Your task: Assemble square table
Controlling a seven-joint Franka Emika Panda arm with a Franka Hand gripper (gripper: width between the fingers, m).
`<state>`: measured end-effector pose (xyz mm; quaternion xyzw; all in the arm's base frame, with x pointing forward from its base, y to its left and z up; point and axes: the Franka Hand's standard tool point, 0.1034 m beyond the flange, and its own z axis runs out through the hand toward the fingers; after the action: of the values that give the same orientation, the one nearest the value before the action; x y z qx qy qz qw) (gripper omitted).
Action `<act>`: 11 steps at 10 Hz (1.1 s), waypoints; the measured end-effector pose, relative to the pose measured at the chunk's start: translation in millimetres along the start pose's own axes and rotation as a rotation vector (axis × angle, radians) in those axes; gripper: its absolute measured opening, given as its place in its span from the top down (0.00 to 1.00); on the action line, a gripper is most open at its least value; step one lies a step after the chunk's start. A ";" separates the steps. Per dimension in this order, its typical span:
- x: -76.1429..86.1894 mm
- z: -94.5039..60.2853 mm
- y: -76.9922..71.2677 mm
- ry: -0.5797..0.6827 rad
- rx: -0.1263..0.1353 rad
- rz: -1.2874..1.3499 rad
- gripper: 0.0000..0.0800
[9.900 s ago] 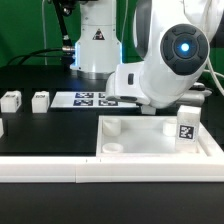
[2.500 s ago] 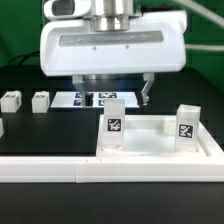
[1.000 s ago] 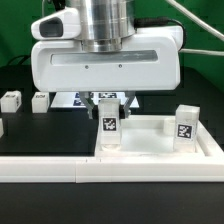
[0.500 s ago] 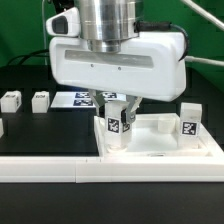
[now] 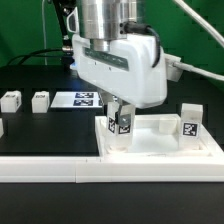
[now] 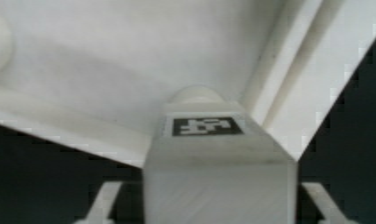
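White plastic leg (image 5: 123, 127) twisted at table corner

The gripper (image 5: 120, 117) is clenched on the leg, a smooth matte block with a black-and-white tag. The leg stands upright in the square top's (image 5: 160, 151) near corner, at the exterior view's left. The wrist and the tag have rotated over the last second, so the leg is likely being screwed in. A second leg (image 5: 189, 125) stands at the square top's other near corner.

Boxy white tool (image 5: 121, 112) (silvery cylindrical wrist (image 5: 100, 18))

Wrist cam was partly filled by a white leg (image 6: 217, 175), its black-and-white tag (image 6: 210, 125) facing the lens and the gripper (image 6: 215, 208) fingers (image 6: 110, 205) snug on both sides. Behind it sat the square top (image 6: 96, 70) and its raised rim (image 6: 306, 60).
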<state>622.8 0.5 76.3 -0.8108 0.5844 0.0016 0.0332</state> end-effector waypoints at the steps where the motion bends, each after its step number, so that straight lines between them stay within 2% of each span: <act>1: 0.1 0.2 0.2 0.000 0.000 0.050 0.64; 2: 0.7 0.5 0.5 -0.001 0.000 0.090 0.64; 3: 5.5 1.2 2.7 -0.038 0.018 0.365 0.64; 4: 7.3 1.3 4.0 -0.054 0.026 0.426 0.64; 5: 5.5 1.3 3.1 -0.051 0.027 0.366 0.64; 6: 5.1 0.9 0.9 -0.036 0.036 0.275 0.57; 7: 3.0 -0.8 -5.6 -0.004 0.066 0.097 0.34; 8: -1.3 -1.8 -9.7 0.025 0.073 -0.116 0.34; 9: -10.6 -1.5 -13.3 0.052 0.075 -0.330 0.22; 11: -5.7 -0.4 -11.1 0.055 0.070 -0.421 0.20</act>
<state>631.6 9.4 77.5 -0.9130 0.4027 -0.0477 0.0449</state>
